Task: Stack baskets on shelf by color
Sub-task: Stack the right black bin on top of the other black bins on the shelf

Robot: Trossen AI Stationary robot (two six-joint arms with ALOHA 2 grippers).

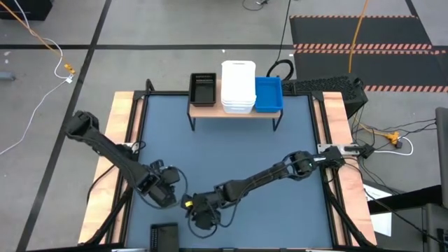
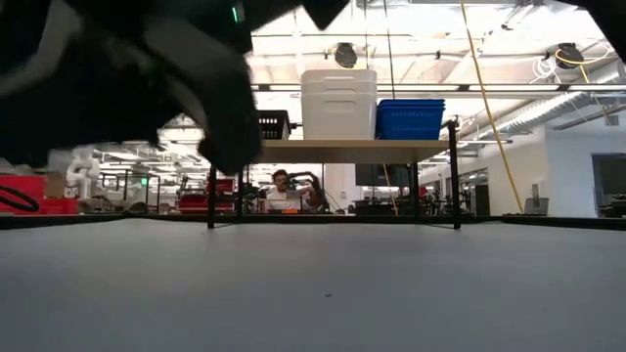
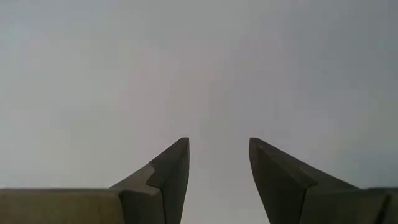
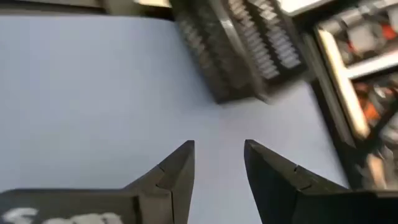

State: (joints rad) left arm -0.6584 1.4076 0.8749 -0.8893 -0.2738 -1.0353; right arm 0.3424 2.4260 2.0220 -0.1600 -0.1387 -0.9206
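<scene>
High cam angled down; low cam level; both share shelf (image 1: 234,110).

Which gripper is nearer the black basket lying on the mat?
Right. The right gripper hovers just beside the black basket at the mat's near edge; the left gripper is farther off, up-table.

White (image 1: 238,85), blue (image 1: 268,94) and black mesh baskets (image 1: 202,89); blue-grey mat (image 1: 231,150).
</scene>
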